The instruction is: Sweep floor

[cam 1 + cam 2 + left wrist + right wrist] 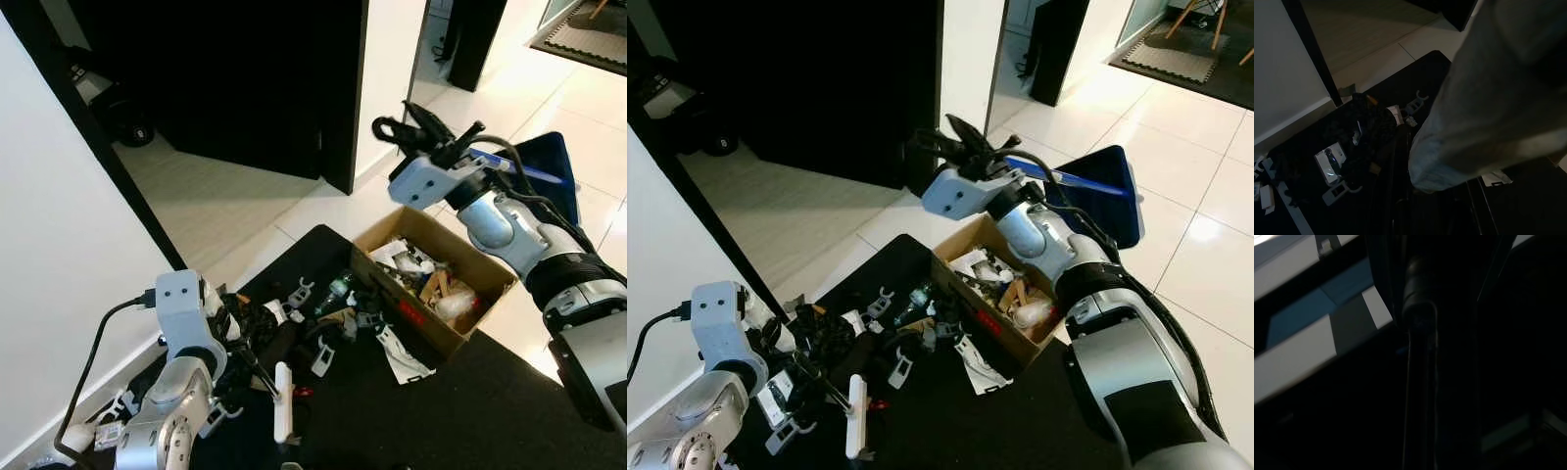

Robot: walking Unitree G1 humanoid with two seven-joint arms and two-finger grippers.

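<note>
Left eye view: right hand (423, 125) raised above cardboard box (431, 284), holding blue dustpan (534, 166).

You have one cardboard box (431, 328) of scraps, one blue dustpan (544, 162), one black mat (490, 411), one white brush handle (283, 401), two grippers, left (257, 370) and right (416, 122), several white clips (300, 292), too jumbled to count.

Both arms are showing silver, rounded housings joined by black bands, the right arm (509, 230) thickening at four o'clock into a broad black-and-silver segment. A black cable is looping out from the boxy pale-grey wrist block of the left arm (181, 377) towards eight o'clock, and more black cabling is running along the right forearm. The right pincer (416, 125) is ending in long black fingers on a pale-grey block.
</note>
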